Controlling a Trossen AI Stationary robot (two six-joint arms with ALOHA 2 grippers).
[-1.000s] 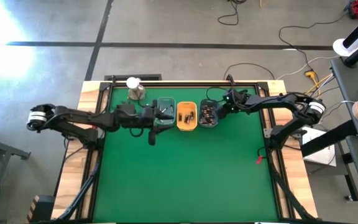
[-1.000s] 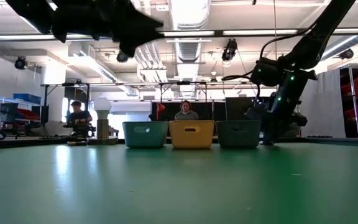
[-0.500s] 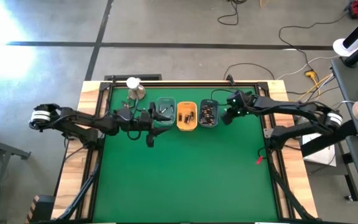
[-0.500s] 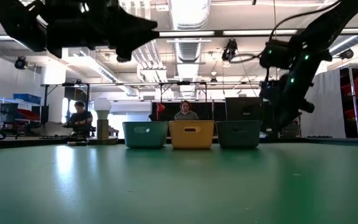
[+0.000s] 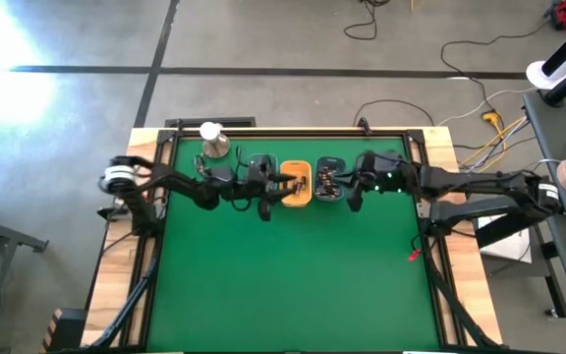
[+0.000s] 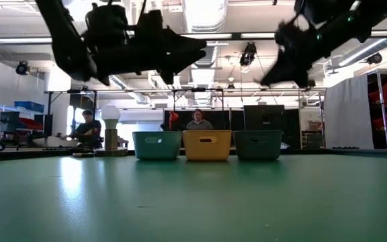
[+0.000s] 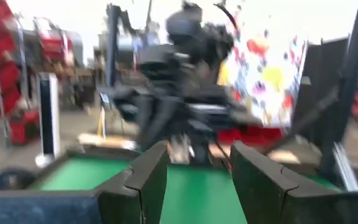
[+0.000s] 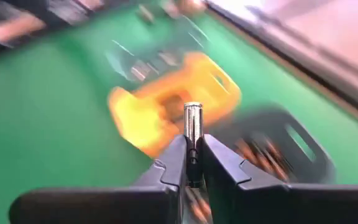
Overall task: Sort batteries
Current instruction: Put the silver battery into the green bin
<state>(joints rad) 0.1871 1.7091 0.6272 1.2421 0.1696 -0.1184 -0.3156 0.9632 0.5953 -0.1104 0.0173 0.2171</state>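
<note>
While the right gripper (image 8: 191, 163) pinched one silvery battery (image 8: 192, 127) upright between narrow fingers, it hung above the grey tray (image 5: 329, 180), beside the yellow tray (image 5: 297, 185). Left gripper (image 7: 194, 177) stood part open, empty, near the teal tray (image 5: 260, 169). Risk: thin grip, battery could slip or land in the wrong tray.

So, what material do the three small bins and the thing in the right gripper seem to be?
The bins, teal, yellow and dark grey, look like matte moulded plastic with cut-out handles. The battery in the right gripper looks like shiny metal, with a bright silvery casing.
</note>
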